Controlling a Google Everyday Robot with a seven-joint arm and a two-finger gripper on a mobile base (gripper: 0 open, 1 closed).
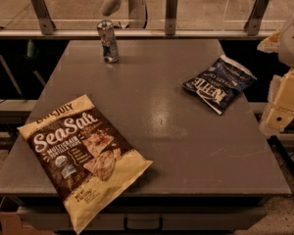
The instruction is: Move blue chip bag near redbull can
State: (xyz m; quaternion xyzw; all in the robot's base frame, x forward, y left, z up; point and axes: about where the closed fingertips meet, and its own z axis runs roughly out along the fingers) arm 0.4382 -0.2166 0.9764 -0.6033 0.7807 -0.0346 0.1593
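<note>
The blue chip bag [219, 83] lies flat on the right side of the grey table [186, 146], dark navy with white lettering, close to the right edge. The redbull can [108, 41] stands upright at the back edge of the table, a little left of centre, well apart from the bag. My gripper [283, 102] shows as pale yellow-white blocks at the right edge of the view. It hangs beside the table's right edge, to the right of the bag and not touching it. It holds nothing that I can see.
A large tan-and-brown "Sea Salt" bag [83, 155] lies at the front left, overhanging the front edge. A rail with metal posts [171, 11] and glass runs behind the table. A white curved shape [123, 1] stands behind the can.
</note>
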